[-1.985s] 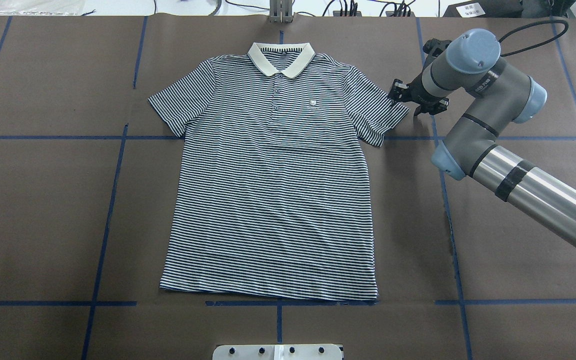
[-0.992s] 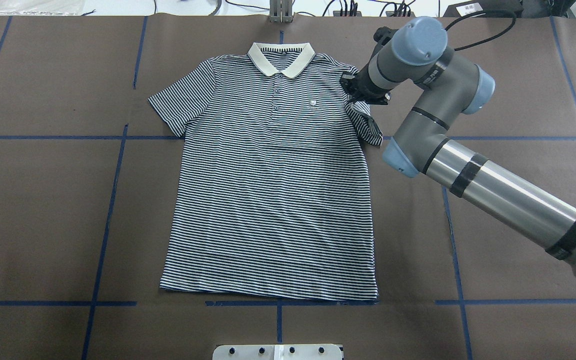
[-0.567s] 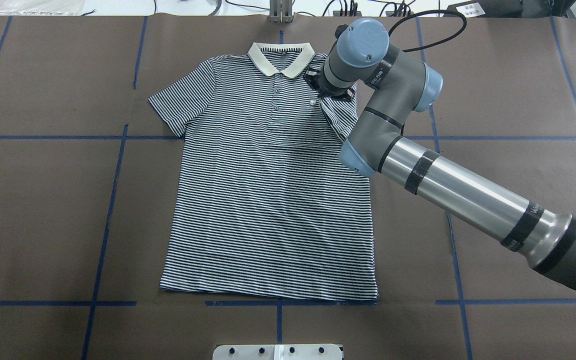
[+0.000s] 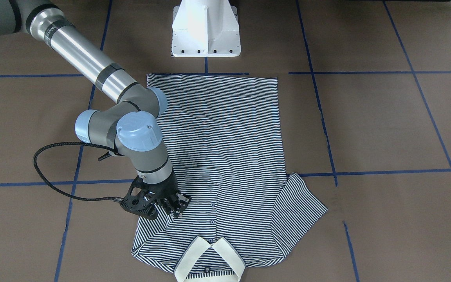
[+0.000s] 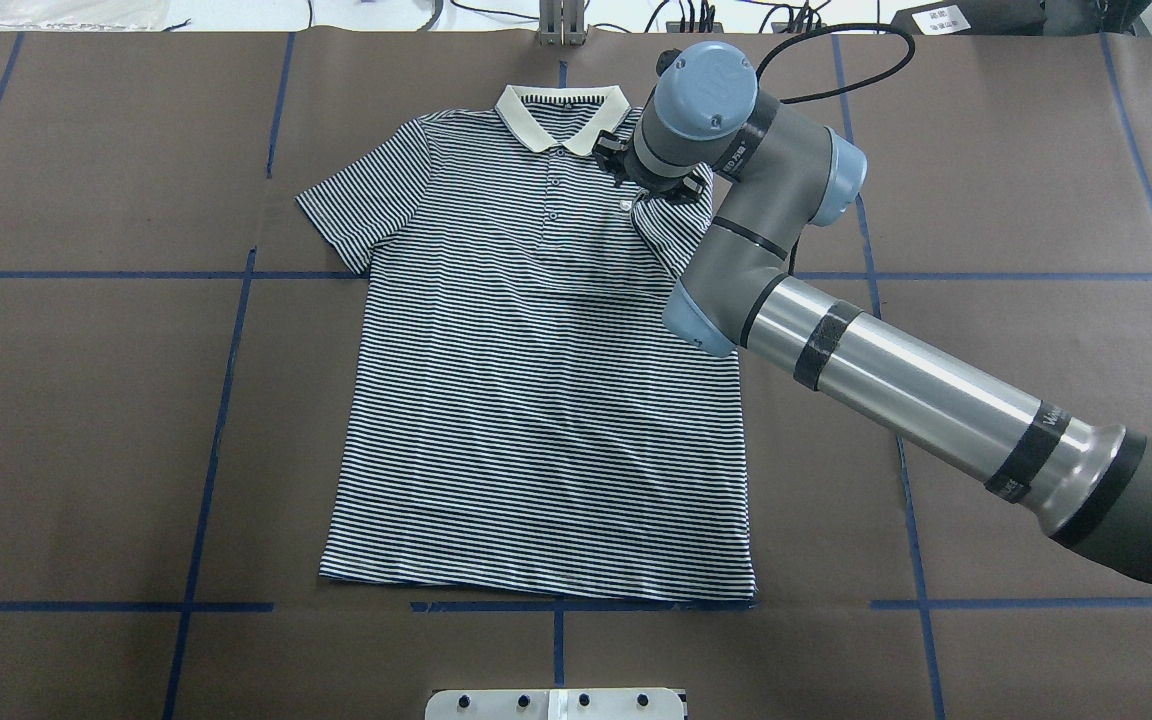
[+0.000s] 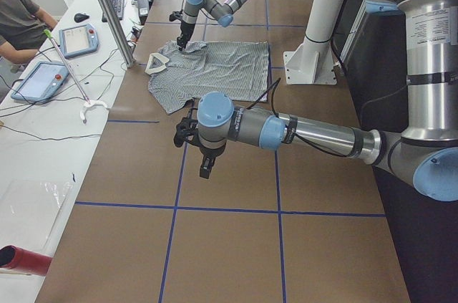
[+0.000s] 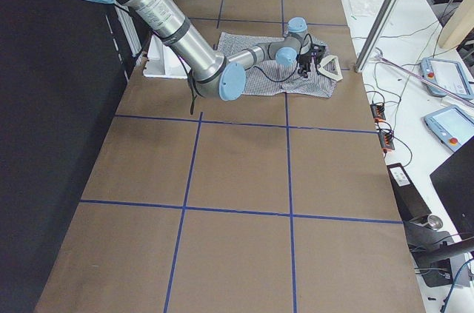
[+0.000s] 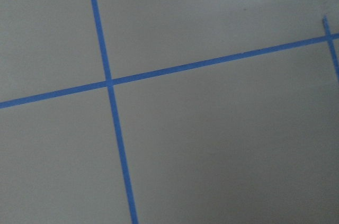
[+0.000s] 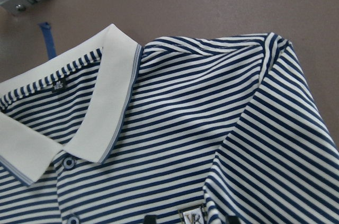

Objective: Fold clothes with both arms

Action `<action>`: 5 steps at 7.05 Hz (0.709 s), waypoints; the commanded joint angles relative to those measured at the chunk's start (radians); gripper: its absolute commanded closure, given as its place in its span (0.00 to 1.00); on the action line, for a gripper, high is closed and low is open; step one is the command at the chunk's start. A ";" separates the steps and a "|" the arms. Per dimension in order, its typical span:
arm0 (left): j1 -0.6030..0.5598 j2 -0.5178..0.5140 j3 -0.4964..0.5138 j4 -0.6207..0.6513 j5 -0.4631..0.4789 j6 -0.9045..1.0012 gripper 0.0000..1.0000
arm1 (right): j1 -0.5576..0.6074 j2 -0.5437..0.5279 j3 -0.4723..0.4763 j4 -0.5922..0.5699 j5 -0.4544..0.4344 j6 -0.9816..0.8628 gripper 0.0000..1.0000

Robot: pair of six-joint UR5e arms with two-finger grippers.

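The striped polo shirt lies flat, front up, cream collar at the far edge; it also shows in the front view. Its right sleeve is folded inward over the chest. My right gripper sits low at that sleeve's end, beside the chest logo. In the right wrist view the two fingertips stand apart with the logo and the sleeve hem between them, so it looks open. The other sleeve lies spread out. My left gripper hovers over bare table far from the shirt; I cannot tell its state.
The white pedestal stands at the shirt's hem side. Blue tape lines cross the brown table. A metal post, control tablets and a seated person are beyond the collar-side edge.
My right arm swept left from beside the right sleeve to the chest, drawing the sleeve over and folding it inward. In the last half second it moved only slightly left.
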 commanded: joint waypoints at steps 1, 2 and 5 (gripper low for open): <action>0.158 -0.121 0.104 -0.262 -0.018 -0.312 0.00 | 0.012 -0.076 0.135 -0.013 0.005 -0.020 0.00; 0.209 -0.246 0.182 -0.271 0.039 -0.547 0.00 | 0.012 -0.145 0.230 -0.011 0.006 -0.017 0.00; 0.482 -0.624 0.470 -0.280 0.239 -0.960 0.04 | 0.060 -0.271 0.394 -0.001 0.099 -0.022 0.00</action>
